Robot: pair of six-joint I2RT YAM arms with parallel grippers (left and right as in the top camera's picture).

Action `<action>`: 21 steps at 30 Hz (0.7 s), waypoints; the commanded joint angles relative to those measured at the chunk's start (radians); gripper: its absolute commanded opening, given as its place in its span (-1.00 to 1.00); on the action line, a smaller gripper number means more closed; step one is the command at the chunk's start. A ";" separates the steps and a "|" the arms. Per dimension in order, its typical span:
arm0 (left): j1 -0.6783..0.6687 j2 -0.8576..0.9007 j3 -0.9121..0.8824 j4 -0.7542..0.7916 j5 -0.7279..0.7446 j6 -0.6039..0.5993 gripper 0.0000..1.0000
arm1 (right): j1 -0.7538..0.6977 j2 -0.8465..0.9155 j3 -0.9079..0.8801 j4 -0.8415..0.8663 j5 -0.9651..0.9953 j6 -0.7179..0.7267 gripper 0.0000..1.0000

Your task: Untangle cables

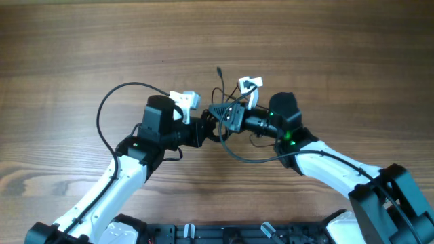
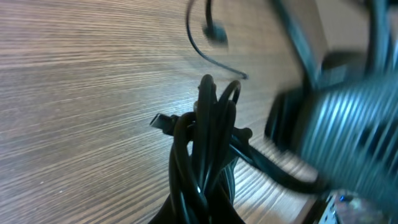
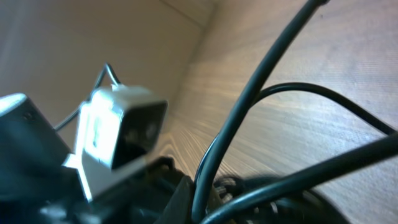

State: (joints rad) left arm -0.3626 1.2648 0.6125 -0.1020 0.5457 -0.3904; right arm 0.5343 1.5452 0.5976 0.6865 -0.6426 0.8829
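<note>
My left arm (image 1: 112, 186) and right arm (image 1: 332, 166) have glossy white links and black joint housings, and I see a small green light (image 1: 290, 141) on each. Each wrist carries a white camera block (image 1: 184, 100). The left gripper (image 1: 209, 129) and right gripper (image 1: 219, 128) are black, the right's body ribbed. Thick black wires (image 1: 102, 118) loop off both arms.

Both arms bend inward; the left gripper (image 1: 207, 130) and the right gripper (image 1: 219, 125) nearly meet, both with jaws closed
</note>
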 commanded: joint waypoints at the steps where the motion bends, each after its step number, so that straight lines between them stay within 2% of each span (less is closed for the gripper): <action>1: 0.048 -0.006 0.007 0.039 0.029 -0.097 -0.92 | 0.043 -0.006 -0.003 -0.126 0.129 -0.053 -0.91; 4: 0.079 -0.006 0.007 0.046 0.137 -0.071 -0.92 | 0.044 -0.006 -0.003 -0.208 0.237 -0.042 -0.91; 9: 0.108 -0.006 0.007 0.051 0.184 -0.051 -0.92 | 0.045 -0.006 -0.003 -0.228 0.206 -0.042 -0.91; 11: 0.107 -0.006 0.007 0.058 0.314 0.090 -0.92 | 0.045 -0.006 -0.003 -0.228 0.176 -0.042 -0.91; 15: 0.108 -0.006 0.007 0.062 0.533 0.215 -0.92 | 0.045 -0.006 -0.003 -0.209 0.190 -0.042 -0.91; 19: 0.108 -0.006 0.007 0.071 0.533 0.230 -0.92 | 0.059 -0.006 -0.003 -0.208 0.124 -0.041 -0.91; 21: 0.108 -0.006 0.007 0.092 0.512 0.227 -0.92 | 0.084 -0.006 -0.003 -0.197 0.110 0.014 -0.91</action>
State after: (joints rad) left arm -0.2417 1.2724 0.6079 -0.0467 0.9371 -0.2104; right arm 0.5709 1.5375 0.6044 0.4747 -0.4667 0.8593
